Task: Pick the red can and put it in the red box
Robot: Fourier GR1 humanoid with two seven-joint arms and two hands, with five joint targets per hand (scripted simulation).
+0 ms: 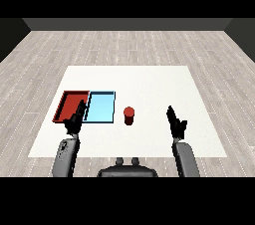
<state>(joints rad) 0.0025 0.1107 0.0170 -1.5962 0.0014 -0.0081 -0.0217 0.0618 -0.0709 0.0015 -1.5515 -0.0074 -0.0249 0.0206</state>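
Red can [129, 115] stands upright on the white surface [149, 79], untouched, just right of the light blue tray [99, 107]. The red tray [71, 104] lies left of the blue one, side by side, so the can must cross over the blue tray to reach it.

My right hand [175, 123] hangs right of the can, well apart from it, fingers straight and raised, holding nothing. I judge it the likelier hand for the pick, since nothing stands between it and the can.

My left hand [74, 121] hovers at the near edge of the trays, about where they meet, fingers relaxed and pointing far, holding nothing.

Grasp not yet begun. Next I would bring a hand level with the can's side before curling round it.
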